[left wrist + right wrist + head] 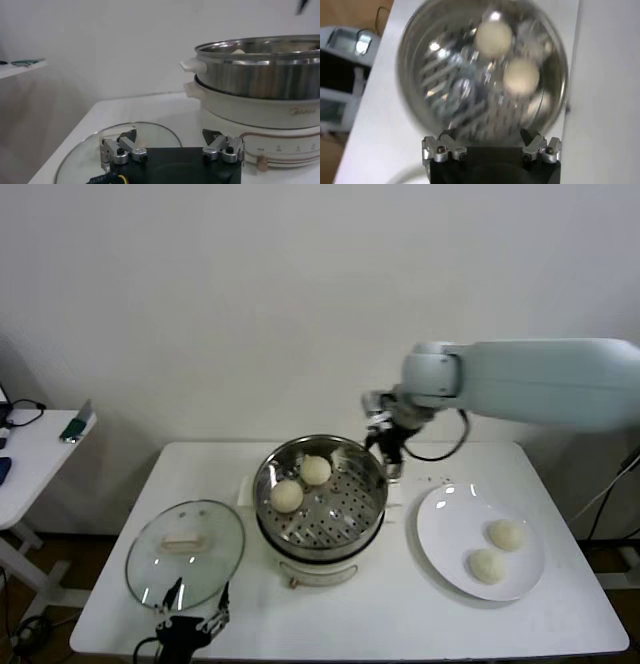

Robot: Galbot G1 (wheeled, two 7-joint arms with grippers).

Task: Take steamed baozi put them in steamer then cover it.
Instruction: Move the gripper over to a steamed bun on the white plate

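two steamed baozi (300, 483) sit in the steamer (322, 536) at table centre, two more on the white plate (448, 529) at 3 o'clock. the right gripper (391, 452) hangs spread wide and empty at the steamer's 1 o'clock rim. the left gripper (190, 615) (also wide, empty) waits at the 6 o'clock edge of the cover (185, 553), which lies at the steamer's 8 o'clock.

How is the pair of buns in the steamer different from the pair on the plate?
The buns in the steamer sit on perforated steel inside the steamer; the buns on the plate lie on a flat white plate. The steamer pair is at the table's middle, the plate pair toward the robot's right. All four are round, smooth and cream-white.
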